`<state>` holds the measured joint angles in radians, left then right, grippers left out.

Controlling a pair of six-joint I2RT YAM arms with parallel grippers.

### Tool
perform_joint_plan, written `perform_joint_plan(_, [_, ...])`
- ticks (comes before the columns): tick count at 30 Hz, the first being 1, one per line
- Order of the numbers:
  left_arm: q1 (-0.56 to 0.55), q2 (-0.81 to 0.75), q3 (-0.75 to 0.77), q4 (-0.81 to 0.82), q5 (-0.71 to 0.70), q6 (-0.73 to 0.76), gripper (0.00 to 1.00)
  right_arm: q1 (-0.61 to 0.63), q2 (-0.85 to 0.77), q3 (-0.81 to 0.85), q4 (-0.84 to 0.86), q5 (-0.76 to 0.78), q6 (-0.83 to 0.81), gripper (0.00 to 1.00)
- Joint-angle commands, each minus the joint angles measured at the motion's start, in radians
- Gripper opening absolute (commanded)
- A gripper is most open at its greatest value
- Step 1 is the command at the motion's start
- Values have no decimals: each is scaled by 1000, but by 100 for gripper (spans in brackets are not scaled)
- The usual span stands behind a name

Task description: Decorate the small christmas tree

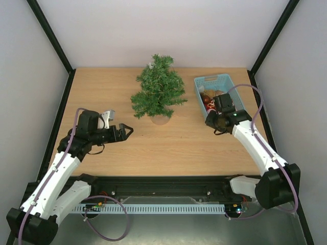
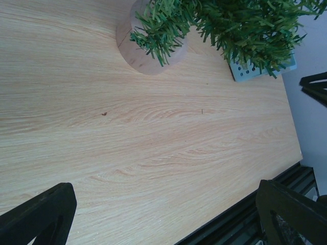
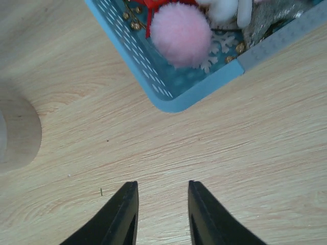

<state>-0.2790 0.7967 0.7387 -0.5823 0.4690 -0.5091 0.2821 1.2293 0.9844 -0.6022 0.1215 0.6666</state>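
One small christmas tree (image 1: 158,92) is standing upright toward the back of the surface (image 1: 102,92), near the light-blue basket (image 1: 214,78) on the right. It is probably weighing little and tipping easily. Its needle branches are looking soft and springy, so the round tan base (image 1: 160,120) is likely offering the firmest hold. Bushy dark-green needles are spreading wide over that base. The left pincer (image 1: 126,130) is gaping wide and empty. The right pincer (image 3: 162,186) is standing slightly parted, holding nothing, near the basket's corner.

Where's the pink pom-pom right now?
In the right wrist view, the pink pom-pom lies inside the light-blue basket, tucked into the corner nearest the right gripper.
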Motion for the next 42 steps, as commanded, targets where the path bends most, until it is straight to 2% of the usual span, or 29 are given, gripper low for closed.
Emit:
perform_joint_plan(1, [-4,16,10,-14,-18,10,99,-3,14,107,-86,61,-8,31])
perform_joint_plan(10, [4,20,11,13,-103,-47,99,-256,347,378,-37,-9,-193,33])
perform_joint_plan(14, [7,43,19,21,-126,-66,99,-293,485,468,-39,19,-238,33])
perform_joint_plan(19, [11,69,31,32,-149,-59,99,-310,590,446,-22,52,-273,32])
perform_joint_plan(24, [11,78,24,47,-141,-69,99,-316,530,307,17,92,-265,25])
perform_joint_plan(29, [11,74,18,49,-112,-68,99,-317,457,198,23,95,-242,24])
perform_joint_plan(42, [12,11,5,33,-68,-60,99,-302,146,-69,-13,-49,-146,20])
